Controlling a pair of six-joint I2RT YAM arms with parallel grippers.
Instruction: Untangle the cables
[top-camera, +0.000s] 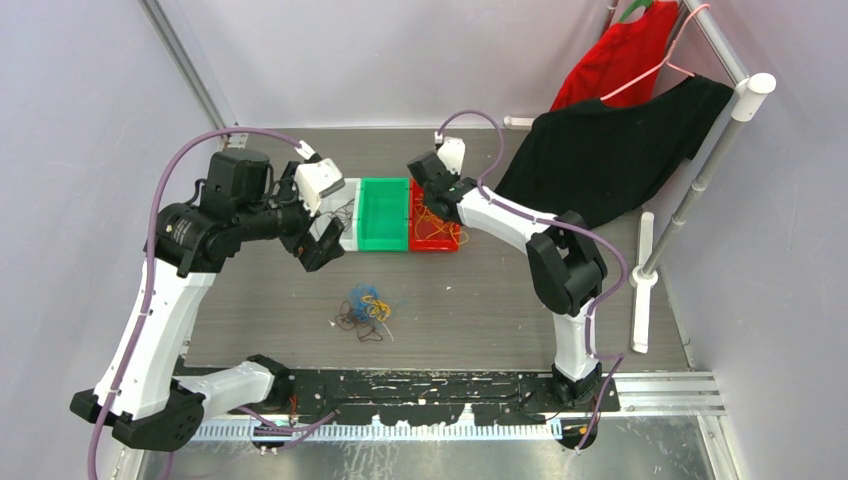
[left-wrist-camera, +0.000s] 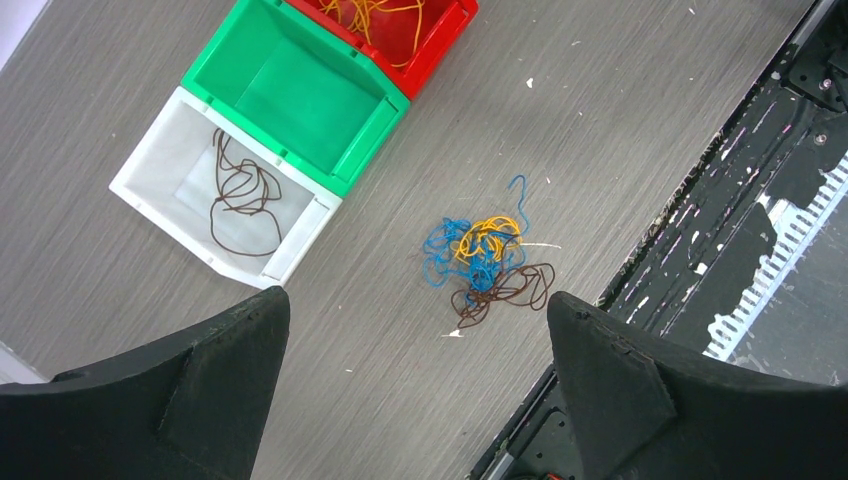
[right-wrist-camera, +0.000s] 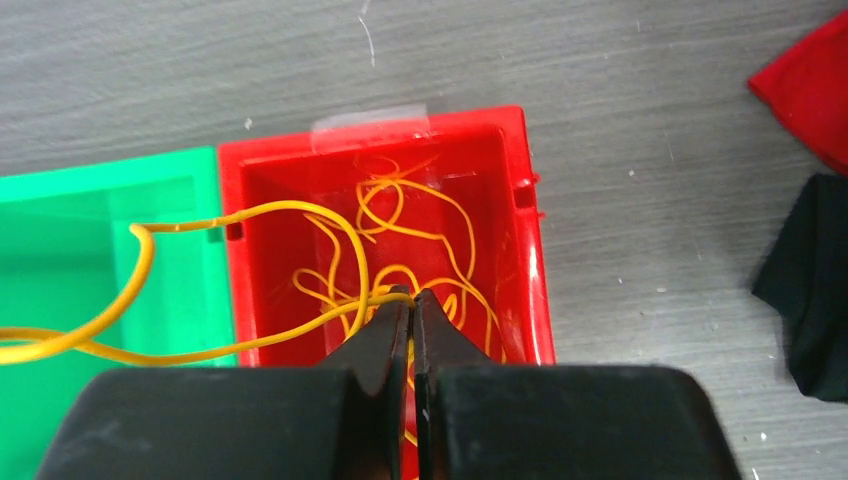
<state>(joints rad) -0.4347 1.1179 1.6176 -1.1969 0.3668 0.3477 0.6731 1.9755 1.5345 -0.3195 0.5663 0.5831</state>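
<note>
Right hand (right-wrist-camera: 412, 298), apparently tight on orange cable (right-wrist-camera: 290, 204), above red bin (right-wrist-camera: 480, 122).

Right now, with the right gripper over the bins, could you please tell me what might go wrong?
The thin orange-yellow wire pinched in the right gripper trails across the green plastic bin; released now, it may drape outside the red plastic bin. The blue, yellow and brown wire clump could drag along whole when pulled.

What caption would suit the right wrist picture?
Shut right claw pinching an orange-yellow cable over the red bin.
</note>
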